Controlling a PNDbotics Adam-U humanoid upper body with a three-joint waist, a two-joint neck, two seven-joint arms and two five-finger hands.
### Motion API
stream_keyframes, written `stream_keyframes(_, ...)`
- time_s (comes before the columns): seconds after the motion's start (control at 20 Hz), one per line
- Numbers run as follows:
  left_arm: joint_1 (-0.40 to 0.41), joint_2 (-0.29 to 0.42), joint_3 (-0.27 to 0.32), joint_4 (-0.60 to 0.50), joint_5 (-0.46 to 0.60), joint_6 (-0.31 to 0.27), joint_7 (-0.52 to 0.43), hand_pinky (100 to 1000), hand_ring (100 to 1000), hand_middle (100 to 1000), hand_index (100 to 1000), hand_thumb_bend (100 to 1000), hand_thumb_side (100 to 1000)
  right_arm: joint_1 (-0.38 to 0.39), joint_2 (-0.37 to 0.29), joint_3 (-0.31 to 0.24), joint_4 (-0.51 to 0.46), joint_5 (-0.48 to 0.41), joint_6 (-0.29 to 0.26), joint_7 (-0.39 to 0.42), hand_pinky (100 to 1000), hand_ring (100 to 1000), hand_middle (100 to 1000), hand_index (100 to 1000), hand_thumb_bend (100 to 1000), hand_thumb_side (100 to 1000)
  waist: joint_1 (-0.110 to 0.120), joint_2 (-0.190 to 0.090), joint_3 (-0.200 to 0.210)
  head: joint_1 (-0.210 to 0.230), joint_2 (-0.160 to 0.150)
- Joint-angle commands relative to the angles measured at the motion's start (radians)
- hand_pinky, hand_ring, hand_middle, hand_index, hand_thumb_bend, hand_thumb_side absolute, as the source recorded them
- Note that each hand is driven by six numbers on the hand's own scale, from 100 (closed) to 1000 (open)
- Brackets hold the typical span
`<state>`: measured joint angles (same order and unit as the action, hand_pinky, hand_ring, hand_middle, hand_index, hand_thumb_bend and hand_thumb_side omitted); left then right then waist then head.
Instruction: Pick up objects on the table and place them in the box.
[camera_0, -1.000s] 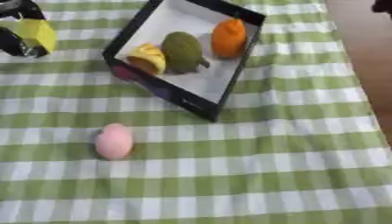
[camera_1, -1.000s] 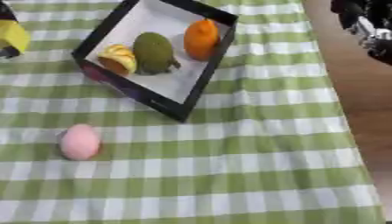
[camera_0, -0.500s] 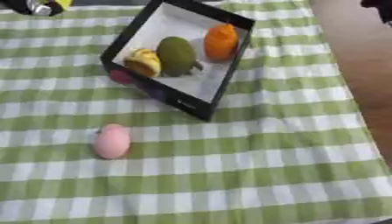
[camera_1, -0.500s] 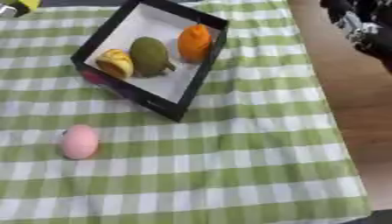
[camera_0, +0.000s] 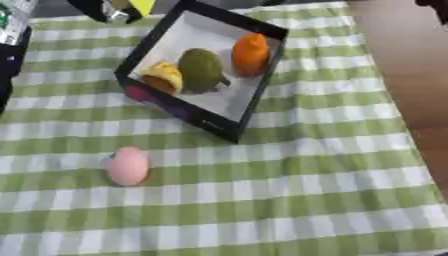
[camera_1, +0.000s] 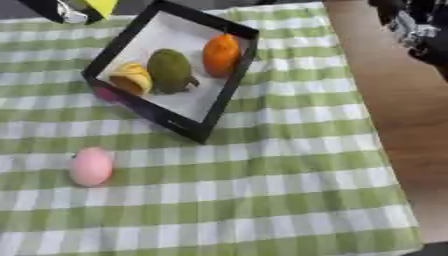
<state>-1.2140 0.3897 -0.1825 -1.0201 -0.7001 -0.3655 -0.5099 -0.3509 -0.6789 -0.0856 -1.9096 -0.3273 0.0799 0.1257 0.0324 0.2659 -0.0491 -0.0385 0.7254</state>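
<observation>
Right eye view alone: right robot hand (camera_1: 418, 30) at upper right.

A black box (camera_1: 229, 85) with a white floor sits tilted on the green-and-white checked surface (camera_1: 262, 200). Inside lie a yellow fruit (camera_1: 131, 79), a green fruit (camera_1: 170, 70) and an orange fruit (camera_1: 220, 54) in a row. A pink egg-shaped object (camera_1: 91, 166) rests well apart, nearer the camera. A dark robot hand (camera_1: 413, 27) shows at the upper right edge, its fingers unclear.

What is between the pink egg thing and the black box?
Nothing: only bare green-checked cloth lies between the pink egg-shaped thing and the black box, seen in both eye views.
</observation>
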Motion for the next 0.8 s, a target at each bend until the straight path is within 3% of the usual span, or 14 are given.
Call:
stream_keyframes(0.05,-0.034,-0.043,0.003,0.015,-0.044,0.013,0.026,725,626,553,614,326,100,-0.022,-0.015,-0.010,-0.024,-0.013,0.005,-0.019,996,831,720,786,179,354,0.015,-0.037,-0.009,0.012,-0.020)
stream_keyframes(0.35,-0.010,-0.143,0.025,0.113,-0.193,0.049,0.117,723,625,558,619,321,100,-0.037,-0.003,-0.011,-0.031,-0.023,0.015,-0.073,998,836,727,786,181,346,0.024,-0.032,-0.024,0.033,-0.029)
stream_keyframes(0.55,0.007,-0.173,0.033,0.188,-0.272,0.052,0.152,725,638,572,628,368,100,-0.038,0.000,-0.005,-0.035,-0.025,0.018,-0.075,998,834,724,783,178,350,0.025,-0.030,-0.025,0.040,-0.032)
stream_keyframes(0.65,0.013,-0.182,0.038,0.213,-0.304,0.048,0.164,756,673,618,686,457,100,-0.038,0.001,-0.004,-0.036,-0.023,0.018,-0.069,998,832,721,781,177,352,0.025,-0.030,-0.025,0.041,-0.032)
stream_keyframes(0.8,0.015,-0.184,0.044,0.226,-0.324,0.038,0.168,859,800,761,827,697,100,-0.034,0.001,-0.006,-0.034,-0.022,0.018,-0.064,997,830,719,779,178,354,0.024,-0.029,-0.022,0.040,-0.030)
